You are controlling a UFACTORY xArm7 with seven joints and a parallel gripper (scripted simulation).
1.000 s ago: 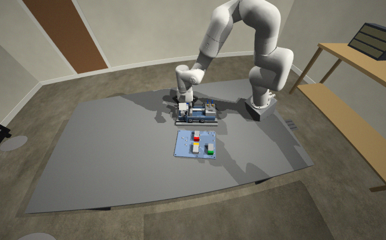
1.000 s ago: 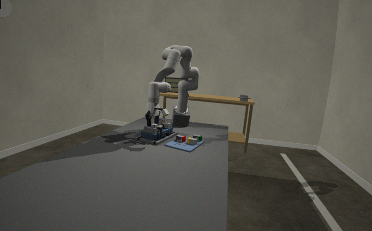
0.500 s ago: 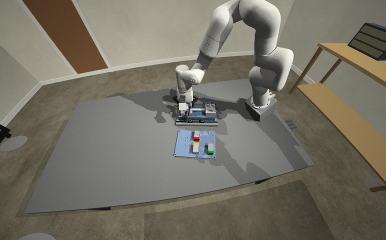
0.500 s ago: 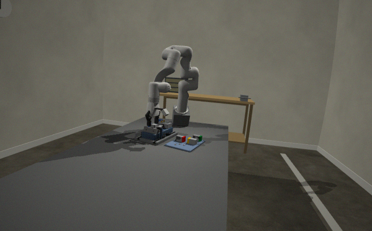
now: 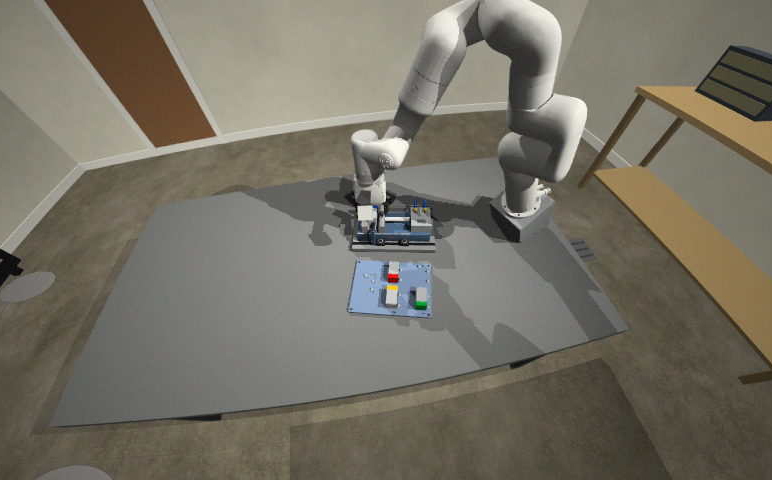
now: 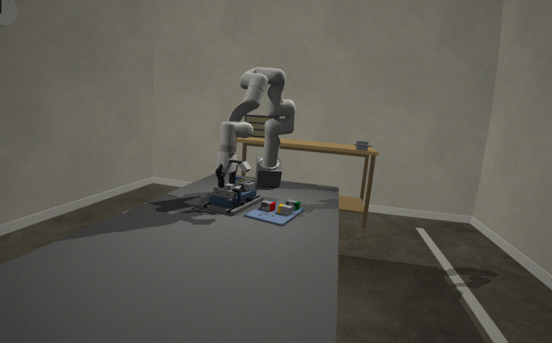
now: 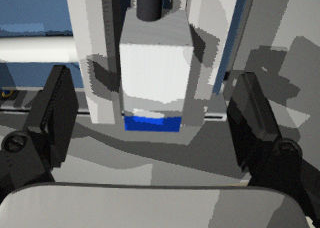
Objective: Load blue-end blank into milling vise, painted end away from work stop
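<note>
The blank with the blue end (image 7: 157, 73) lies between the vise jaws in the wrist view, its top above them, blue end away from the work stop (image 7: 149, 3). The stop's tip appears at or very near its other end. The fixed jaw (image 7: 215, 13) is close on its right; whether they touch cannot be told. A narrow dark gap shows toward the hose-side jaw (image 7: 90, 53) (image 5: 420, 221). The bars are hidden. My gripper (image 7: 154, 88) (image 5: 373, 206) (image 6: 227, 182) is open, its fingers standing wide on both sides of the blank, touching nothing visible.
Blanks with red (image 5: 393, 272) (image 6: 267, 206), yellow (image 5: 391, 297) (image 6: 286, 209) and green (image 5: 420, 297) (image 6: 292, 204) ends lie on the infeed plate (image 5: 360, 303) (image 6: 270, 218). The vise's raised plate (image 5: 393, 248) is beside it. Hoses stand on the end block behind the movable jaw.
</note>
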